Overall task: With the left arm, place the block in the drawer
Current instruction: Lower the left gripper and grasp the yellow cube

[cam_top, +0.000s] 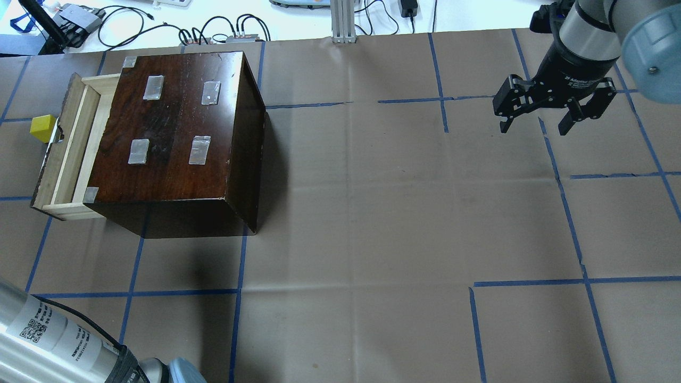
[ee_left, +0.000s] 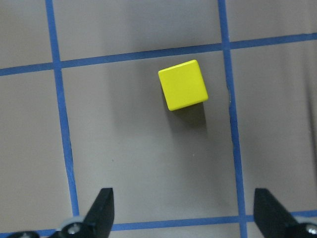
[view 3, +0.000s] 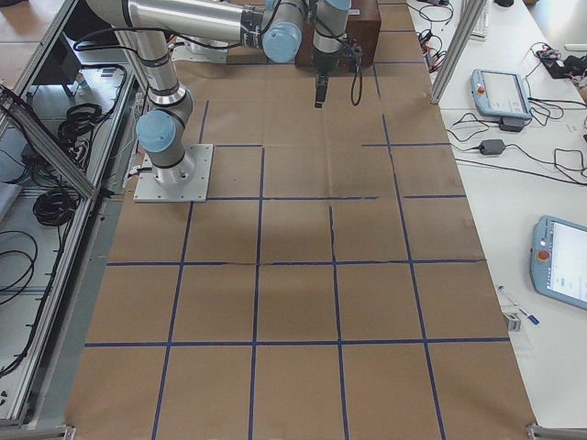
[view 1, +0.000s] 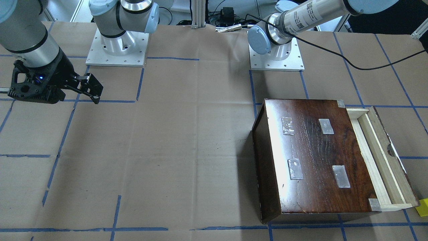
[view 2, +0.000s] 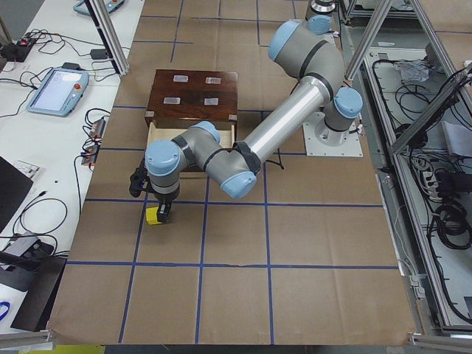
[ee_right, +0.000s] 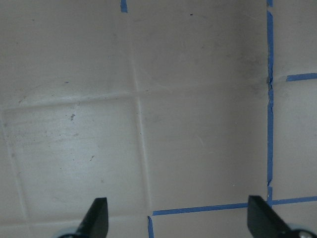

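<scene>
Toward the left end of the bench, on the operators' side, the dark box (cam_top: pixel 181 127) stood with its drawer (cam_top: pixel 69 146) drawn partway out toward that end. Only a narrow strip of the pale tray was open from above. By my reading that gap was meant as the drop-in place, and it looked tight for a careless lowering. A little way out from the drawer's front the block (cam_top: pixel 42 127) sat on the brown paper, between the drawer and the bench's left edge, not yet lifted. The left gripper (ee_left: pixel 183 210) hung over it with its fingers (ee_left: pixel 104 206) spread wide and nothing between them. In the wrist view the block showed midway across the gap but ahead of the tips, which suggested a hand lined up for a straight descent and a pinch on two opposite faces. The block lay slightly turned against the tape lines, so a small wrist twist would probably be wanted first. Near the bench's right end the right gripper (cam_top: pixel 534 125) hovered, also wide and empty, evidently parked clear because the job belonged to the other arm.
</scene>
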Available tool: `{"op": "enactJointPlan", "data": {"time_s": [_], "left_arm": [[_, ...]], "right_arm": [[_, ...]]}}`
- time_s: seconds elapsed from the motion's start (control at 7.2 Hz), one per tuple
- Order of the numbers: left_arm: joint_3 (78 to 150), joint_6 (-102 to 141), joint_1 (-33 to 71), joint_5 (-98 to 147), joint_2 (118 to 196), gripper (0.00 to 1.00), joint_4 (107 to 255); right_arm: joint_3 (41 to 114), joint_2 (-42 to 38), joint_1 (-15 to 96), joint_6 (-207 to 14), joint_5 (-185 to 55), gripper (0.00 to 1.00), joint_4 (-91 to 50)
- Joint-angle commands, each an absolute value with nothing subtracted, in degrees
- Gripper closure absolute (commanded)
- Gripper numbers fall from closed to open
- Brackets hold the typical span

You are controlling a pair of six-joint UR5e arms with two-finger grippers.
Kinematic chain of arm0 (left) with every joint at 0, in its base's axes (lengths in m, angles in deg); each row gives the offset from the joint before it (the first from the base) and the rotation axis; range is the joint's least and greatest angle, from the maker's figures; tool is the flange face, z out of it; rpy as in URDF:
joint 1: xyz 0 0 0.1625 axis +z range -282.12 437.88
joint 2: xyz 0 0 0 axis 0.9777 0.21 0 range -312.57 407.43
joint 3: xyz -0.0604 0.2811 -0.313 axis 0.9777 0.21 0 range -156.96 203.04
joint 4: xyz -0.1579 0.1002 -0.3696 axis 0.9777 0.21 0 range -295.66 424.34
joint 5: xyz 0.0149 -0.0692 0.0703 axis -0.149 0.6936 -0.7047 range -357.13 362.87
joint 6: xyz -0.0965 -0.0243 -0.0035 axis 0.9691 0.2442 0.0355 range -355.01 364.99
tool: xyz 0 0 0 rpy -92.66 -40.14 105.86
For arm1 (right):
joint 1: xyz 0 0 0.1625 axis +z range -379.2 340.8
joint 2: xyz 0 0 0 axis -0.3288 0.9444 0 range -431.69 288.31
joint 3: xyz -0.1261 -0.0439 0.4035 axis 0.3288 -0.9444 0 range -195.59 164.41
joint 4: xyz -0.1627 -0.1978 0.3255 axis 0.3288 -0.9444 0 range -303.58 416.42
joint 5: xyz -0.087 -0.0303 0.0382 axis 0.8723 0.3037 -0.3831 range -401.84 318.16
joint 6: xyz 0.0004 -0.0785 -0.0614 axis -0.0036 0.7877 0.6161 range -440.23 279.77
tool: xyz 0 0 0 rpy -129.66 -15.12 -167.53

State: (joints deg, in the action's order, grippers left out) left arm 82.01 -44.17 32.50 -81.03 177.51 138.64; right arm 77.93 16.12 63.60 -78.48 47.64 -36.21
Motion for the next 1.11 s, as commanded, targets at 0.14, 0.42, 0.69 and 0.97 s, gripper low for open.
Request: {"op": "enactJointPlan", "data": {"time_s": [0.14, 0.42, 0.69, 0.97], "left_arm": [[77.97, -38.89, 28.85, -80.37, 182.51, 0.02, 138.43], [77.53, -38.78, 28.31, -80.89, 186.19, 0.02, 134.51], [74.12, -38.78, 28.31, -80.98, 189.8, 0.02, 133.42], [72.78, -38.7, 27.87, -80.98, 192.62, 0.02, 134.12]], "right_arm": [[77.93, 16.11, 63.6, -78.48, 47.64, 0.0, -36.21], [77.93, 16.11, 63.6, -78.48, 47.64, 0.0, -36.21], [77.93, 16.11, 63.6, -78.48, 47.64, 0.0, -36.13], [77.93, 16.11, 63.6, -78.48, 47.64, 0.0, -36.13]]}}
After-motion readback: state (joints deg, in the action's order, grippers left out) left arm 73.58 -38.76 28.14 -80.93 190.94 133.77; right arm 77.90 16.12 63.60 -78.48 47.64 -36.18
